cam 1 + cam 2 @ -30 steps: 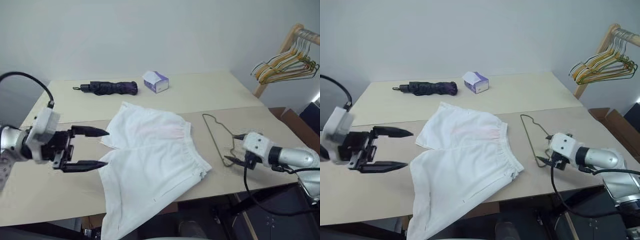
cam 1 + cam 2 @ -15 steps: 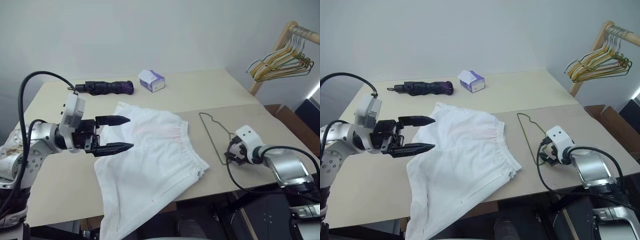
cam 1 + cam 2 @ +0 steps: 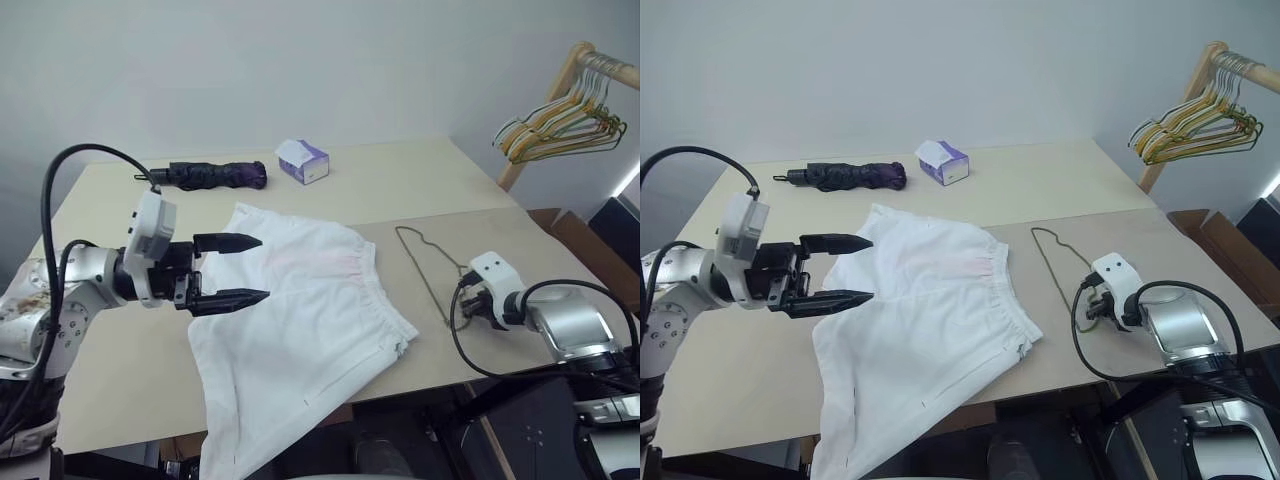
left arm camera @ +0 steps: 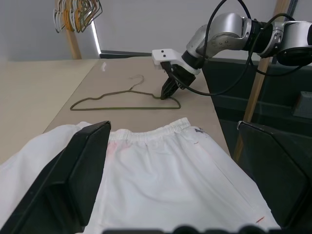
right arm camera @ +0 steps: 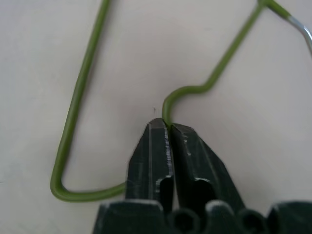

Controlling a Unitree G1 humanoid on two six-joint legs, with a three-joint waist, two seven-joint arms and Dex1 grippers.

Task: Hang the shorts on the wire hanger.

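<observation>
Right pincer [image 5: 168, 127] clamped on the wire hanger [image 5: 80, 97], left pincer [image 3: 243, 270] wide over the shorts [image 3: 300, 320]

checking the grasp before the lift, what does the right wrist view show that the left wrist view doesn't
Right wrist view alone: close up, the right end effector pinched shut on the wire hanger at a bend near one corner, over bare table.
Left wrist view alone: the shorts lying flat, their waistband toward the hanger, and bunched hangers on a rack behind.
Both: the hanger lying on the table with the right end effector on it.
</observation>
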